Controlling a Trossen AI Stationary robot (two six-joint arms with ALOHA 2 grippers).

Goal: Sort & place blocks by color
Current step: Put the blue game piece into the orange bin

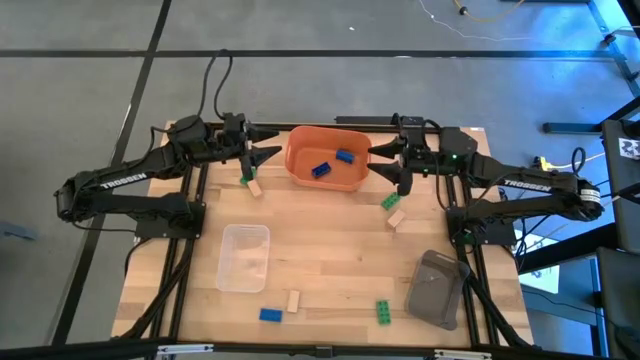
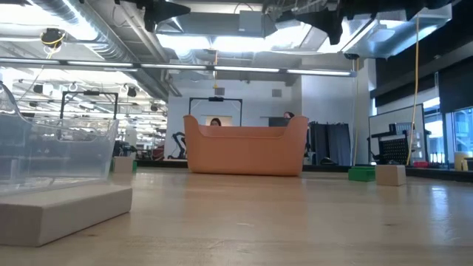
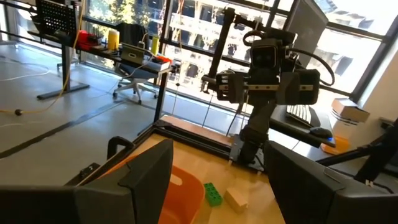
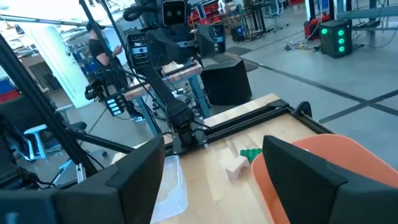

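The orange bin [image 1: 300, 150] stands at the far middle of the table with two blue blocks [image 1: 321, 169] [image 1: 345, 156] inside. My left gripper [image 1: 270, 143] hovers open just off the bin's left rim. My right gripper [image 1: 378, 160] hovers open just off its right rim. Neither holds anything. A green block [image 1: 246, 180] and a tan one [image 1: 254, 187] lie on the table below the left gripper. Another green [image 1: 390, 201] and tan [image 1: 397, 218] pair lies near the right gripper. A blue [image 1: 270, 315], a tan [image 1: 294, 301] and a green block [image 1: 383, 312] lie near the near edge.
A clear tray [image 1: 245, 257] sits left of centre and a grey tray [image 1: 437, 288] at the near right. In the low view the clear tray [image 2: 52, 151] and a tan block [image 2: 59, 210] are close to the camera. The near tan and green blocks lie between the trays.
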